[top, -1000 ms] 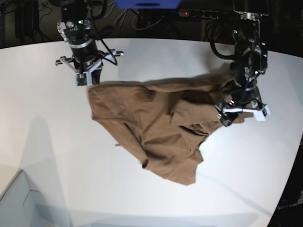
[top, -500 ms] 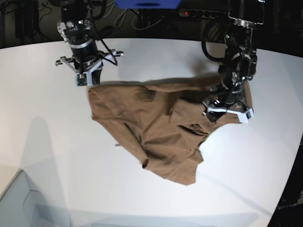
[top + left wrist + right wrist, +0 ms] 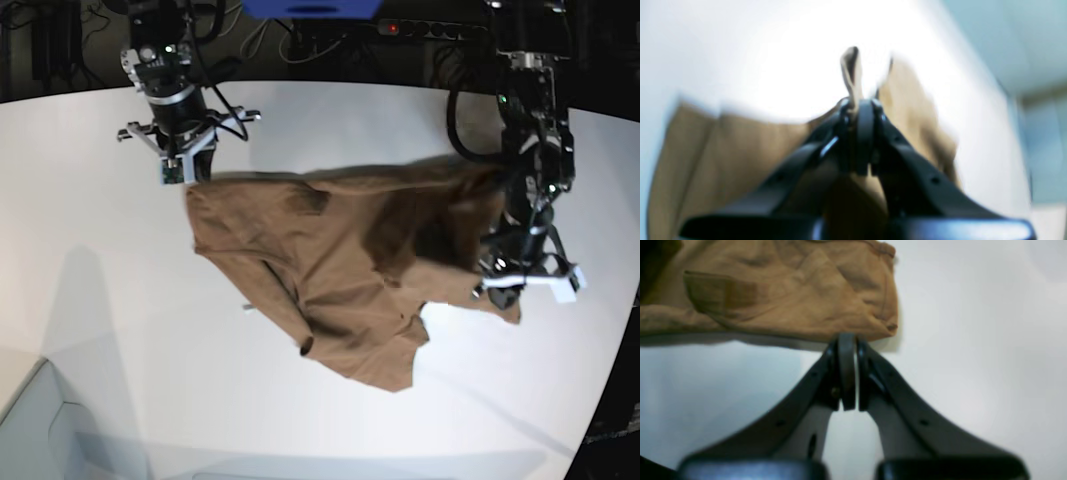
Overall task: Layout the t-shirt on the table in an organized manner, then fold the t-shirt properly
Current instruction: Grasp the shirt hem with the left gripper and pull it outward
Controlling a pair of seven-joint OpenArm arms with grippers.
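left tool (image 3: 862, 110): fingers pressed together on a raised fold of the t-shirt (image 3: 740, 160); a narrow tongue of tan cloth stood up between the fingertips in the blurred left wrist view, with more cloth spreading below and to either side. in the base view this tool (image 3: 527, 283) sat at the shirt's edge on that view's right, the fabric there lifted and stretched toward it, a dark shadowed fold just inboard of the grip.

right tool (image 3: 847, 340): fingers pressed together, no cloth visible between them; the tips lay just beside the near hem of the shirt (image 3: 790, 290), at the rounded corner, and whether they touched it could not be told. in the base view this tool (image 3: 178, 160) stood at the shirt's far corner on that view's left, pointing down at the worktop (image 3: 120, 330).

t-shirt (image 3: 330, 270): tan-brown, crumpled, lying on the middle of the white worktop; one long edge ran from the right tool toward the left tool, and a loose lobe hung toward the near side, its folds overlapping. bare worktop (image 3: 973, 356) surrounded the cloth on all sides.
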